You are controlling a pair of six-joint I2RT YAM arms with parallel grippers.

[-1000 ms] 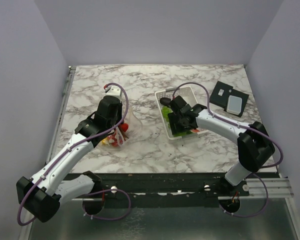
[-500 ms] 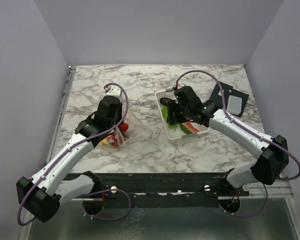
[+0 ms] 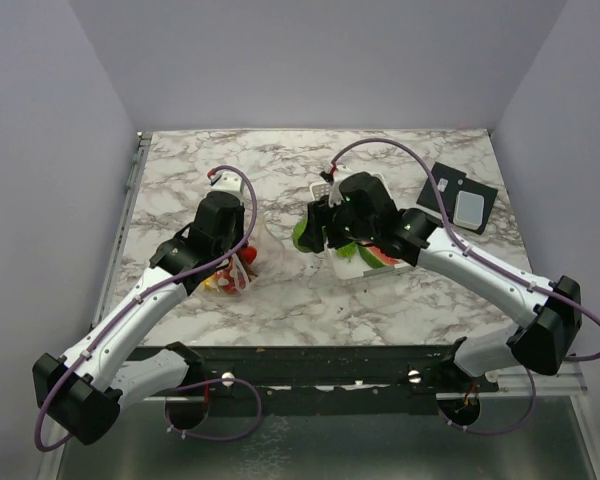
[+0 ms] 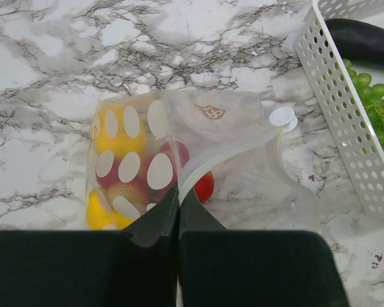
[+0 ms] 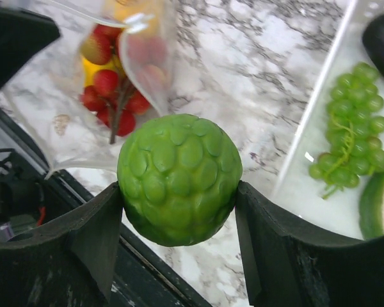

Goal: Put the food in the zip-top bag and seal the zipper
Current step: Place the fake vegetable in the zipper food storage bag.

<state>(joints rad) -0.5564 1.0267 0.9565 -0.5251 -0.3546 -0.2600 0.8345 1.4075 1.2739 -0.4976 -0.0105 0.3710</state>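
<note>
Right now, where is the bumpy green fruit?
Right wrist view, centre: the bumpy green fruit sits clamped in the right claw, over the marble table, between the zip-top bag on its left and the white basket on its right.

Legend: your counter point(image 3: 280, 300) is white, veined in grey. The clear zip-top bag point(image 4: 198, 137) bears white oval spots; yellow pieces point(image 4: 109, 137) and a red cherry cluster point(image 5: 112, 102) show through it. The knobbly fruit point(image 5: 179, 179) is uniformly green. The white perforated basket point(image 4: 336, 109) holds light green grapes point(image 5: 345, 128), a dark purple eggplant point(image 4: 365, 41) and a red, green-rinded watermelon slice point(image 5: 379, 208).
</note>
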